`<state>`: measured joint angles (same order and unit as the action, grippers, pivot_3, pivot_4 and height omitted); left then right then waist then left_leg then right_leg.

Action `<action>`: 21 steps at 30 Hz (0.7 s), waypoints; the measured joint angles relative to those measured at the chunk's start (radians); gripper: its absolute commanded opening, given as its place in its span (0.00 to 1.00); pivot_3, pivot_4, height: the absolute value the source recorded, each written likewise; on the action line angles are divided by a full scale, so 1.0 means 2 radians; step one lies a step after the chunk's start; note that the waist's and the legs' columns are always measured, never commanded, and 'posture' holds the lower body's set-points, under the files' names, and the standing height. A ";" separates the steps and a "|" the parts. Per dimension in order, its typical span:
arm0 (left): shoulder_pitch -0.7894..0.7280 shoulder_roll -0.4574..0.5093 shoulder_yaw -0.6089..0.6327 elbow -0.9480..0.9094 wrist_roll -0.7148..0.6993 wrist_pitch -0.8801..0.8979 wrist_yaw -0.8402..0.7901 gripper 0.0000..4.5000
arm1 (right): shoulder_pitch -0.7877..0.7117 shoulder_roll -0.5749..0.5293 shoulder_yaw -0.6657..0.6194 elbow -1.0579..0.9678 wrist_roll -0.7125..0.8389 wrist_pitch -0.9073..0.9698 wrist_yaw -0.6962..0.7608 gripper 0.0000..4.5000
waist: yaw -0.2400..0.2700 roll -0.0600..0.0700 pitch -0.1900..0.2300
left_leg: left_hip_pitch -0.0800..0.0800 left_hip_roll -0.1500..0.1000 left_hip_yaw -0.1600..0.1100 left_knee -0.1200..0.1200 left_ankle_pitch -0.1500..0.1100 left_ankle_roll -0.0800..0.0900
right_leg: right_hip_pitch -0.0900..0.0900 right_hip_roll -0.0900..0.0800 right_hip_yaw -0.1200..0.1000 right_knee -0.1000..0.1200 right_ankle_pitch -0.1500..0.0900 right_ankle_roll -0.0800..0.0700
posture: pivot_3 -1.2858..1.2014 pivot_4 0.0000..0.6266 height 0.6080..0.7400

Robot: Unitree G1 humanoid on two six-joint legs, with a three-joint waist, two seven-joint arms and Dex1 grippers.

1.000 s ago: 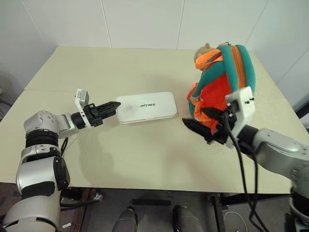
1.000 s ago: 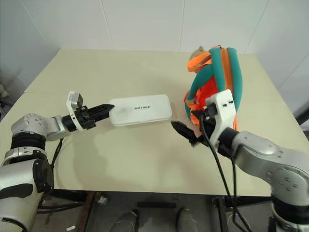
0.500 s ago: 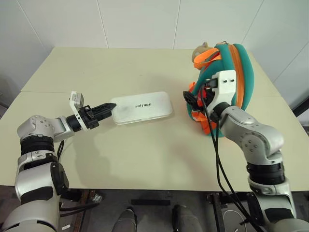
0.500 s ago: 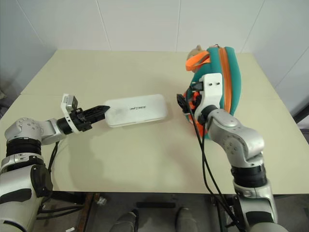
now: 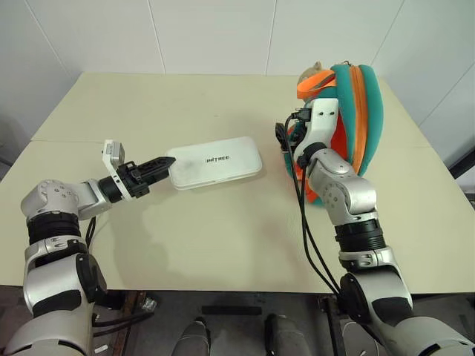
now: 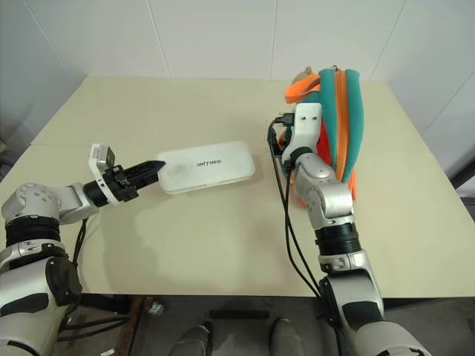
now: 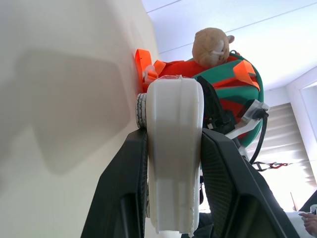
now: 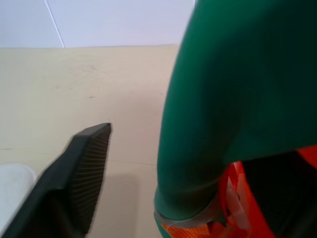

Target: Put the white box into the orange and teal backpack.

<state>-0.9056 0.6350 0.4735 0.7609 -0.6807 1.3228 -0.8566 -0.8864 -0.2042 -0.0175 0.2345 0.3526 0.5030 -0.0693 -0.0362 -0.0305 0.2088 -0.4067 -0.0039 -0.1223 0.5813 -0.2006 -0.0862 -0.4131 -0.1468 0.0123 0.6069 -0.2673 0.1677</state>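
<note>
Two grippers busy: left gripper (image 5: 158, 164) clamps white box (image 5: 215, 161) end; right gripper (image 5: 285, 136), fingers still apart, at backpack (image 5: 355, 111). Next: open bag mouth.

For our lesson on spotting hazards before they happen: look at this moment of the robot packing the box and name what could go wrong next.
1. The left gripper pinches only one short end of the white box, so the box may pivot or slip when carried.
2. The backpack stands upright with the right gripper at a teal strap; a pull could topple it.
3. No opening shows yet, so the box may jam.
</note>
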 measured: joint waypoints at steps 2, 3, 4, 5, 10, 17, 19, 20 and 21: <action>0.003 0.000 0.003 -0.001 -0.001 0.003 0.004 0.27 | 0.000 0.002 -0.007 0.003 -0.002 -0.001 0.003 0.48 | 0.000 0.000 0.000 | 0.000 0.000 0.000 0.000 0.000 0.000 | 0.000 0.000 0.000 0.000 0.000 0.000 | 0.52 0.24 1.00; 0.004 0.000 0.007 -0.001 -0.002 0.003 0.006 0.27 | -0.002 0.002 -0.013 0.003 -0.005 -0.001 0.005 0.40 | 0.000 0.000 0.000 | 0.000 0.000 0.000 0.000 0.000 0.000 | 0.000 0.000 0.000 0.000 0.000 0.000 | 0.52 0.24 1.00; 0.005 0.000 0.010 -0.001 -0.002 0.003 0.008 0.27 | -0.003 0.002 -0.017 0.003 -0.007 -0.001 0.006 0.32 | 0.000 0.000 0.000 | 0.000 0.000 0.000 0.000 0.000 0.000 | 0.000 0.000 0.000 0.000 0.000 0.000 | 0.52 0.24 1.00; 0.005 0.000 0.012 -0.002 -0.002 0.003 0.008 0.27 | -0.005 0.002 -0.021 0.003 -0.007 -0.001 0.007 0.25 | -0.001 0.000 0.000 | 0.000 0.000 0.000 0.000 0.000 0.000 | 0.000 0.000 0.000 0.000 0.000 0.000 | 0.52 0.24 1.00; 0.005 0.000 0.017 -0.003 -0.002 0.003 0.013 0.27 | -0.012 0.016 -0.045 0.003 -0.006 -0.001 0.010 0.00 | -0.003 0.000 0.000 | 0.000 0.000 0.000 0.000 0.000 0.000 | 0.000 0.000 0.000 0.000 0.000 0.000 | 0.52 0.24 1.00; 0.005 0.001 0.019 -0.003 -0.002 0.002 0.015 0.27 | -0.009 0.027 -0.058 -0.047 0.029 0.034 0.052 0.00 | -0.010 0.000 0.000 | 0.000 0.000 0.000 -0.001 0.000 0.000 | 0.000 0.000 0.000 0.000 0.000 0.000 | 0.52 0.24 1.00; 0.005 0.001 0.019 -0.003 -0.002 -0.002 0.017 0.27 | 0.001 0.027 -0.057 -0.093 0.055 0.065 0.076 0.00 | -0.011 0.000 0.000 | 0.000 0.000 0.000 -0.002 0.000 0.000 | -0.001 0.000 0.000 0.000 0.000 0.000 | 0.52 0.24 1.00; 0.005 0.003 0.019 -0.002 -0.002 -0.004 0.017 0.27 | 0.006 0.026 -0.056 -0.112 0.066 0.081 0.083 0.00 | -0.011 0.000 0.000 | 0.000 0.000 0.000 -0.002 0.000 0.000 | -0.001 0.000 0.000 0.000 0.000 0.000 | 0.52 0.24 1.00; 0.004 0.006 0.019 -0.001 -0.002 -0.006 0.017 0.27 | 0.013 0.024 -0.054 -0.134 0.079 0.099 0.092 0.00 | -0.011 0.000 0.000 | 0.000 0.000 0.000 -0.002 0.000 0.000 | -0.001 0.000 0.000 0.000 0.000 0.000 | 0.52 0.24 1.00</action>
<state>-0.8967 0.6465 0.5116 0.7588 -0.6851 1.3098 -0.8223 -0.8608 -0.1560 -0.1257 -0.0332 0.5110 0.7007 0.1156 -0.0585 -0.0302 0.2090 -0.4067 -0.0036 -0.1224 0.5775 -0.2001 -0.0871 -0.4145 -0.1467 0.0123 0.6067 -0.2682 0.1677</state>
